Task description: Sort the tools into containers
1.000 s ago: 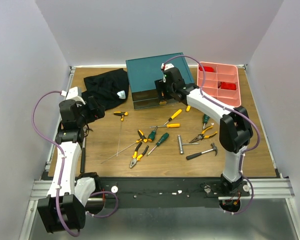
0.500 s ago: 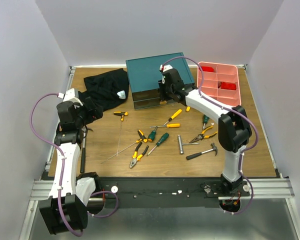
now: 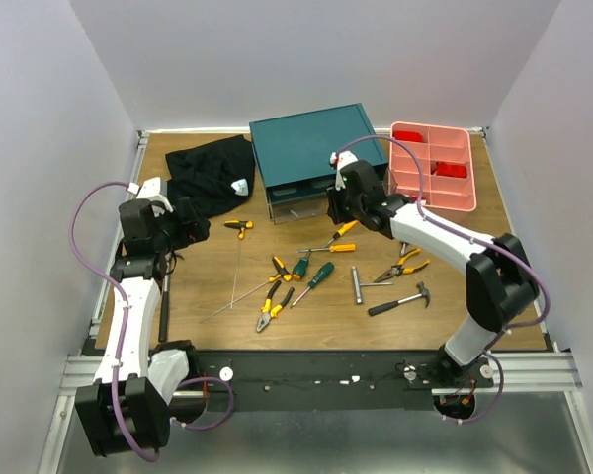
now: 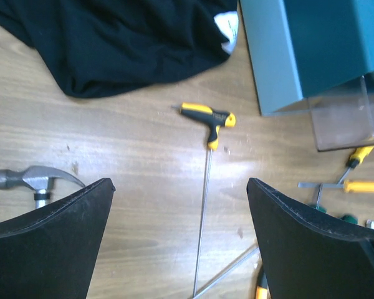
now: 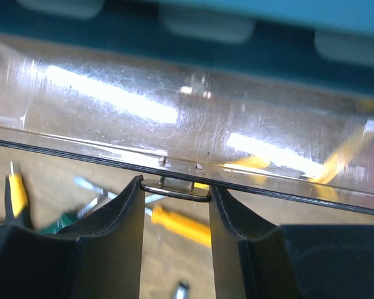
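A: How is the scene lit?
B: Bright, even light is given from above; only soft shadows are cast on the table [image 3: 193, 257].
A: Is glare seen?
B: Yes, white streaks are reflected on the clear drawer front [image 5: 174, 118] at the right wrist. The metal pull [image 5: 175, 188] is sharp; the tools [image 5: 174, 224] behind are blurred. Folds of the black cloth [image 4: 112, 43] are lost in darkness.

Readable text: none.
T-handle driver [image 4: 207, 118], ahead of the left hand [image 4: 177, 187]: dark marking on grip, too blurred to read.
Cloth patch [image 4: 226, 23]: white, nothing legible.
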`<move>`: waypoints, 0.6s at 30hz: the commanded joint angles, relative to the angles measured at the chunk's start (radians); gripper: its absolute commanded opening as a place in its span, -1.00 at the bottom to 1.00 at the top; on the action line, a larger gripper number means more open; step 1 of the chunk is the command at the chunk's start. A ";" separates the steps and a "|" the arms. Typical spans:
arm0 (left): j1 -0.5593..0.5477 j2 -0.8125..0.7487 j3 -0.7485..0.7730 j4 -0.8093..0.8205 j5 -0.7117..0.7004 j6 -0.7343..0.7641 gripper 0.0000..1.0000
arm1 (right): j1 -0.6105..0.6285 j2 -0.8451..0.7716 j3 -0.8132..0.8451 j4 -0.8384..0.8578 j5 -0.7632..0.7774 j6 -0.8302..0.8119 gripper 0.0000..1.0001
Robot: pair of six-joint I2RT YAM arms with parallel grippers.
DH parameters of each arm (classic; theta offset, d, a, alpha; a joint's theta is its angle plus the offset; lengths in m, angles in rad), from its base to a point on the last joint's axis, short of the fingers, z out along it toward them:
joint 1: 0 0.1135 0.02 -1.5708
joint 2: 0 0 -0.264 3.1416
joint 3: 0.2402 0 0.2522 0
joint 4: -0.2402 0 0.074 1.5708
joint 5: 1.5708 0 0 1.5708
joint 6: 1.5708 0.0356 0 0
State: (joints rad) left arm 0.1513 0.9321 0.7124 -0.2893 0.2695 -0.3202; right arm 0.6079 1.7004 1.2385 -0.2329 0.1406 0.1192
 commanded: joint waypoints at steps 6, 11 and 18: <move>-0.047 -0.015 -0.030 -0.033 0.083 0.049 0.98 | 0.000 -0.188 -0.229 -0.077 -0.041 0.011 -0.99; -0.050 -0.019 -0.044 -0.020 0.128 0.049 0.98 | 0.000 -0.228 -0.284 -0.066 -0.076 0.011 -0.88; -0.065 -0.013 -0.008 -0.051 0.168 0.079 0.98 | 0.000 -0.294 -0.255 -0.152 -0.199 -0.093 0.43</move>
State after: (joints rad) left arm 0.1001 0.9295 0.6731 -0.3218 0.3744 -0.2729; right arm 0.6094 1.4651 0.9894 -0.2340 0.0498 0.0910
